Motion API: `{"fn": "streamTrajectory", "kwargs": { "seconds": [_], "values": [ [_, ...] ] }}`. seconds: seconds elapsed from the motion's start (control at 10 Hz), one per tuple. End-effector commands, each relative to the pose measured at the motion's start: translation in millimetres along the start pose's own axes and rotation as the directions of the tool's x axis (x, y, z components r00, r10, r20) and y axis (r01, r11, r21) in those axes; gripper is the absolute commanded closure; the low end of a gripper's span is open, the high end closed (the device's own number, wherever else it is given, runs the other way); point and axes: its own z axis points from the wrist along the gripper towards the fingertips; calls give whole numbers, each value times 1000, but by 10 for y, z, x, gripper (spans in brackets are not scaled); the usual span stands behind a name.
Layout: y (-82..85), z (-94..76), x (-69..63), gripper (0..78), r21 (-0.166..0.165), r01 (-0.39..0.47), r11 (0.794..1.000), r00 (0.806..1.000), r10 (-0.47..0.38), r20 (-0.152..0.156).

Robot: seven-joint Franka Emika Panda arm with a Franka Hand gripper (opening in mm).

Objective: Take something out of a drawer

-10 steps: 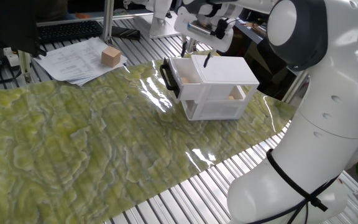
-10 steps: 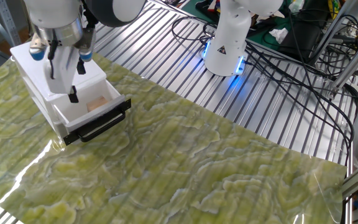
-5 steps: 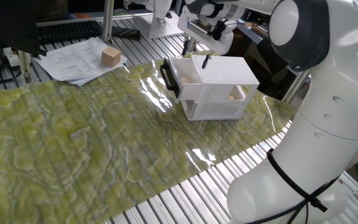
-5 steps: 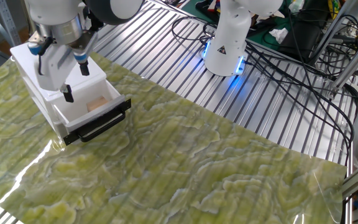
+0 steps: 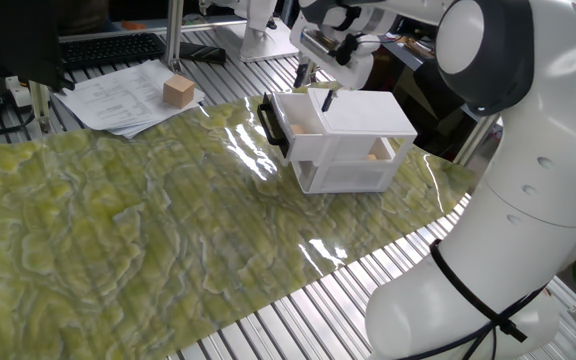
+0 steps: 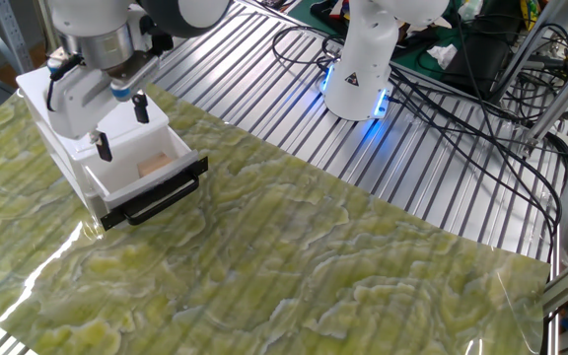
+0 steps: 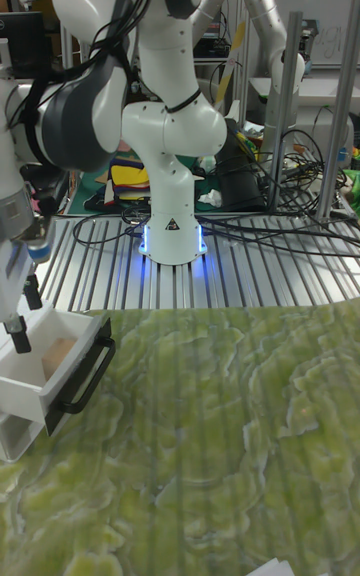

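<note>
The white cabinet [image 5: 353, 140] stands on the green mat with its top drawer [image 6: 146, 163] pulled out. The drawer's black bar handle [image 5: 268, 125] faces out over the mat. A small tan wooden cube [image 6: 152, 166] lies inside the drawer, and it also shows as the cube [image 5: 295, 128] and the cube [image 7: 58, 356]. My gripper [image 6: 121, 126] hangs open just above the drawer and cabinet top, with nothing between its black fingertips. The same gripper [image 5: 315, 86] and gripper [image 7: 27, 316] sit a little behind the cube.
A bigger tan wooden block [image 5: 178, 91] rests on papers [image 5: 128, 95] at the far left beyond the mat. Something tan [image 5: 378, 152] shows in the cabinet's lower opening. A second robot base [image 6: 358, 74] with cables stands on the slatted table.
The gripper has turned about its wrist over the drawer, so its fingers now line up differently. The cube and drawer have not moved.
</note>
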Motion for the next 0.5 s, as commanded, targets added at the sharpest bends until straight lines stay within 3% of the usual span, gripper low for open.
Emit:
{"fn": "streamTrajectory", "kwargs": {
  "seconds": [0.1, 0.5],
  "values": [
    [-23, -7, 199, 1, -81, -442, 894, 897, 442, -11],
    [-68, 105, 289, 1, -115, -489, 865, 871, 491, -15]
  ]
}}
